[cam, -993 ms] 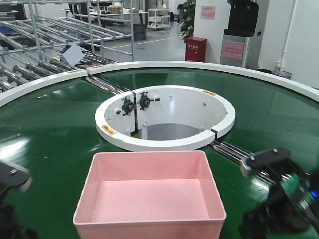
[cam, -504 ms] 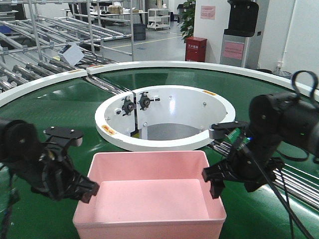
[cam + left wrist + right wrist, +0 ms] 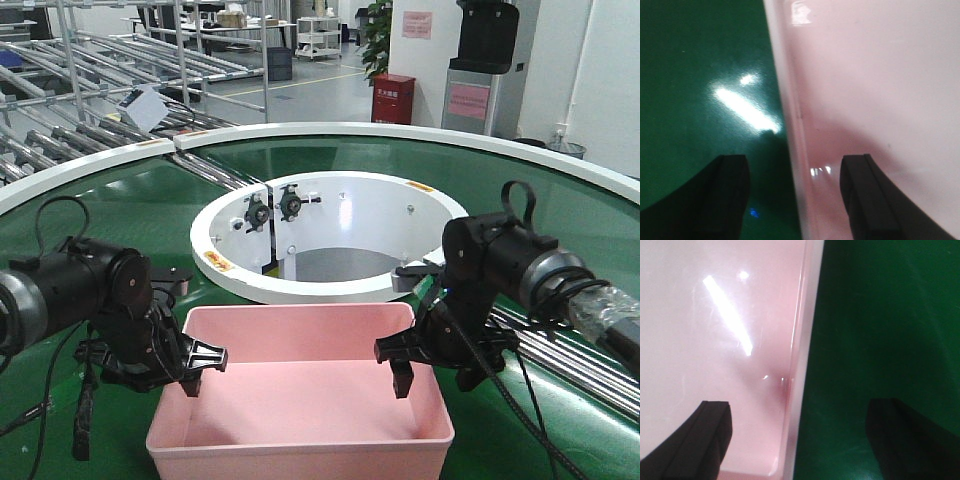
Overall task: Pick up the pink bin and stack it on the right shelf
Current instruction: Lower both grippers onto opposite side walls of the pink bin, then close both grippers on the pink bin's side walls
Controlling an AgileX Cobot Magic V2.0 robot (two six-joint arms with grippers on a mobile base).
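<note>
Left claw (image 3: 795, 162) stands open astride the pink bin's (image 3: 300, 405) left wall, one finger inside, one over the green tabletop (image 3: 100, 230). The bin rests on that tabletop. Right claw (image 3: 800, 405), open, straddles the right wall.

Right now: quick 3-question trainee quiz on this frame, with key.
1. True or false: the left gripper is shut on the bin.
2. The bin sits on: A) the green belt; B) a blue crate; C) a grey shelf.
3. Fill in: the right gripper has one finger inside the bin and one outside, astride its right ____.

Key: 1. False; it is open, astride the left wall. 2. A. 3. Wall.
</note>
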